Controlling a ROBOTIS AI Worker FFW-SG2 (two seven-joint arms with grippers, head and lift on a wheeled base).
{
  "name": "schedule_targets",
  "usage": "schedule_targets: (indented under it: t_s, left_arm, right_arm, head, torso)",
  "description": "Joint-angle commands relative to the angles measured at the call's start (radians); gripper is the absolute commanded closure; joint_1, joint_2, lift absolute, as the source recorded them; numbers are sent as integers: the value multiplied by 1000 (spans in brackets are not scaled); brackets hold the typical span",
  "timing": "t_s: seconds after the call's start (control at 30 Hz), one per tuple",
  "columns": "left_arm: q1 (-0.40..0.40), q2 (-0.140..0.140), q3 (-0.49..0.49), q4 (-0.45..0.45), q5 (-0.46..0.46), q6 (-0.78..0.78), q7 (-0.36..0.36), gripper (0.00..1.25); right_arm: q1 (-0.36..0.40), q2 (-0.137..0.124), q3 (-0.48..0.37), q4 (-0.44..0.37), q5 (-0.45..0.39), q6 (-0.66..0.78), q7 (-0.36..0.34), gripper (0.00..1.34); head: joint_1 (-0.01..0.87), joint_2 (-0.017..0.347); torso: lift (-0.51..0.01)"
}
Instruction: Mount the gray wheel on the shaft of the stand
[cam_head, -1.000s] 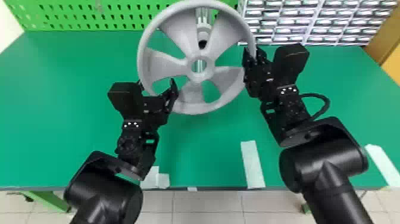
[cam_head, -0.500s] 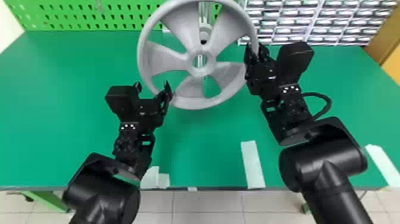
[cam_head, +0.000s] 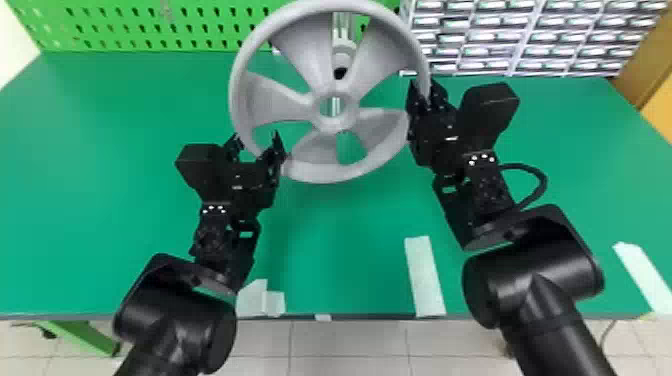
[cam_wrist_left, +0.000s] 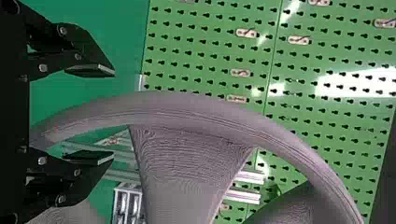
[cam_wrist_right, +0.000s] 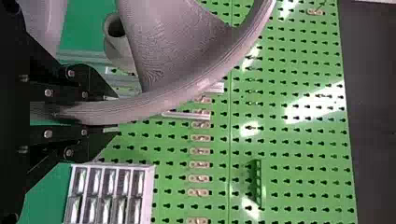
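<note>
Over bench (cam_head: 100, 215), your R gripper (cam_head: 426, 91) clamped on gray wheel (cam_head: 320, 172), your L gripper (cam_head: 256, 136) spread, wheel rim btwn fingers.

Green flat-topped surface (cam_head: 125, 175); behind it, green perforated metal pegboard (cam_head: 200, 25) and white-framed small-drawer cabinet (cam_head: 520, 37). Pale tiled floor (cam_head: 350, 345).

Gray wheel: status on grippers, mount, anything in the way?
Right gripper shut on rim, left gripper open around it. Gray wheel held up, not on shaft. Wheel partly hides shaft; no other obstruction seen.
</note>
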Motion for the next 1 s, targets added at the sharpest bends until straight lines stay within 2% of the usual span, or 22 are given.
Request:
schedule_targets:
  t_s: [0.0, 0.37, 0.53, 0.67, 0.97]
  left_arm:
    - [-17, 0, 0, 37, 18, -36, -7, 637]
    - [-49, -1, 0, 80, 28, -79, -10, 700]
    - [-66, -3, -8, 98, 42, -93, -9, 713]
    - [-76, -3, -12, 106, 51, -94, -9, 800]
    - [-102, -6, -15, 123, 35, -94, -9, 809]
  right_arm:
    - [1, 1, 4, 40, -18, -53, 0, 1184]
    - [6, 6, 4, 98, -44, -156, -2, 1184]
    - [6, 8, 4, 107, -44, -168, -11, 1184]
    - [4, 9, 9, 115, -47, -181, -26, 1184]
    - [0, 11, 4, 121, -38, -179, -35, 1184]
  head:
    - [865, 52]
    - [865, 52]
    - [865, 52]
    - [865, 52]
    - [865, 52]
  torso:
    - [-101]
    - [-101]
    - [-101]
    - [-101]
    - [-101]
